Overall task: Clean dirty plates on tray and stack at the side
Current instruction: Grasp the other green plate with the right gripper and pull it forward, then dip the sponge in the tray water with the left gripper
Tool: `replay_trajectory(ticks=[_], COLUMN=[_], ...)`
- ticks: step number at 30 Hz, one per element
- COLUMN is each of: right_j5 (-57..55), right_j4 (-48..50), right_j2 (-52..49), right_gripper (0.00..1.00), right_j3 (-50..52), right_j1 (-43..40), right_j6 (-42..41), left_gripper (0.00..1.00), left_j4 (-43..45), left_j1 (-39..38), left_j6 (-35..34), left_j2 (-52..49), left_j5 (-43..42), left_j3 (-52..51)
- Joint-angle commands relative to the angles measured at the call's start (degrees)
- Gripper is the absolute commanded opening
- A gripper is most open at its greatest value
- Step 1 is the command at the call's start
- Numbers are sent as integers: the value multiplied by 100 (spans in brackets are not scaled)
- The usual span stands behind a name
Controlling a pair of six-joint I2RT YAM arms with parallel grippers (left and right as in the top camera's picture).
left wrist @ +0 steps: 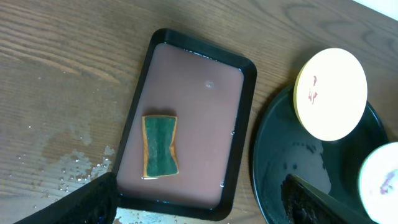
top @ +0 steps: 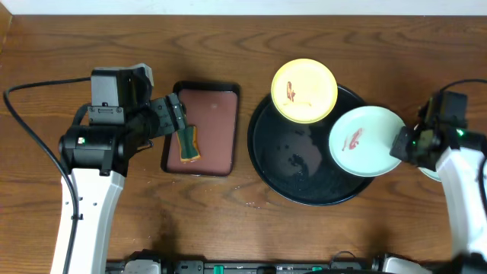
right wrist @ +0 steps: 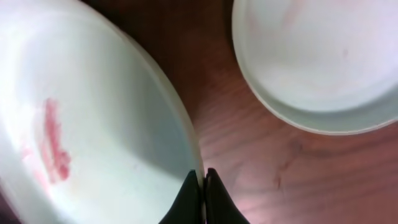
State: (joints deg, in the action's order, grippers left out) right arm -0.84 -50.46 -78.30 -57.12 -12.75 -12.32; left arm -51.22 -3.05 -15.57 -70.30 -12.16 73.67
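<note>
A pale blue-green plate with a red smear lies over the right rim of the round black tray. My right gripper is shut on its right rim; the right wrist view shows the fingers pinching the plate's edge. A pale yellow plate with a red-brown smear rests on the tray's far rim and also shows in the left wrist view. Another pale plate sits on the table right of the tray, mostly hidden under my right arm in the overhead view. My left gripper is open and empty above the reddish tray.
A rectangular reddish-brown tray with a dark rim stands left of the black tray and holds a green sponge with a yellow edge, which also shows in the left wrist view. Water drops lie on the wood by it.
</note>
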Motion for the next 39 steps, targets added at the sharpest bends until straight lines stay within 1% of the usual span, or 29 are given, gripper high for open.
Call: replay_trajectory(ticks=[1,4,7,9,12,13,15,17,18,19,20,21,25,26,30,34,39], right_j5=[708,994,1040,1084,1207,1204,1200,1167,1158,1185,1189,1161,1027,962,793,752,798], right_j4=[-122,-46,264,575,931,1027,1143,1303,1456,1574,1617,1589,1342,1292,1235,1207,1198], right_j2=[227,153,-94,-354,-761,-892,-1027,-1086,-1084,-1078,-1058,-1058,-1058,-1058,-1176,-1574,-2144], right_gripper=[1,1,1,1,1,1,1,9,18,30,37,38,38,38,32,31,20], right_j3=[-94,9,254,490,796,852,866,863,850,809,651,514,33,-22,4,46,57], right_j1=[247,527,857,1104,1469,1596,1740,1853,1895,1904,1902,1902,1891,1884,1864,1864,1864], right_j6=[-136,-166,-354,-695,-1523,-1681,-1694,-1497,-1248,-1005,-570,-352,221,264,275,275,278], left_gripper=[84,84,84,84,84,84,84,84,84,84,84,84,84,84,84,84,84], left_j4=[-13,-13,-13,-13,-13,-13,-13,-13,-13,-13,-13,-13,-13,-13,-13,-11,98], left_j1=[31,31,31,31,31,31,31,31,31,31,31,31,31,31,31,28,31], left_j6=[76,74,74,74,74,74,74,74,74,74,74,74,74,74,74,11,0], left_j2=[17,17,17,17,17,17,17,17,17,17,17,17,17,17,17,17,17], left_j5=[-68,-68,-68,-68,-68,-68,-68,-68,-68,-68,-68,-68,-68,-68,-68,-118,-240], left_j3=[103,103,103,103,103,103,103,103,103,103,103,103,103,103,103,103,103])
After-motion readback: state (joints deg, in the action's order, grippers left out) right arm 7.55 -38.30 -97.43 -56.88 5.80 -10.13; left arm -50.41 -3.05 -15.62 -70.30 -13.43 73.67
